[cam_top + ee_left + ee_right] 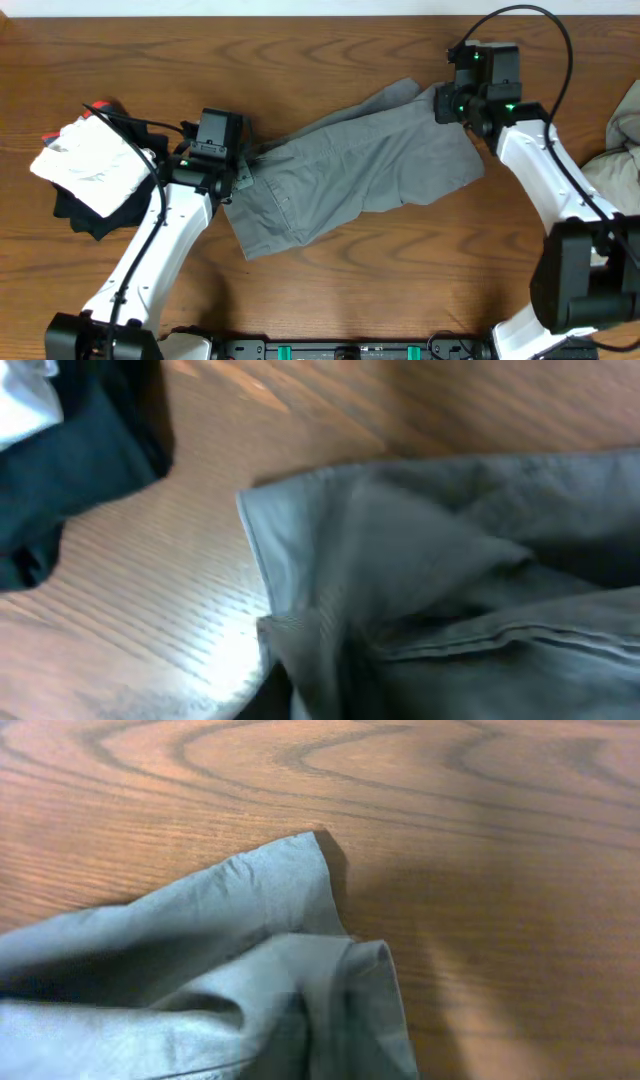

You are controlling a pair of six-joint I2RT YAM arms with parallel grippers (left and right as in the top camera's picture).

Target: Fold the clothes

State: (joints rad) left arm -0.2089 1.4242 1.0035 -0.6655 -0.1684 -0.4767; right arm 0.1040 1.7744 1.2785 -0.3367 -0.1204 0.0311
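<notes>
while wrinkled mid-grey cotton shorts [360,170] lie spread | step: first fold, i judge | my left pincer [238,178], right pincer [447,106] at opposite ends: grip hidden, cannot tell | next: needs even carry-over

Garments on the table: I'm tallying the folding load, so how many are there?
4: grey shorts centre, white piece atop a dark one at left, beige one at right edge. Piles may hide more.

**A robot lab bench**

You are at a wood-grain table [330,300]. Two white arms [150,250] trailing black cables [540,15] rise from a black rail [350,350] at its near edge. A white-and-black pile [85,170] lies outboard of your left gripper [240,172], and a beige heap [620,150] lies outboard of your right gripper [447,103].
</notes>
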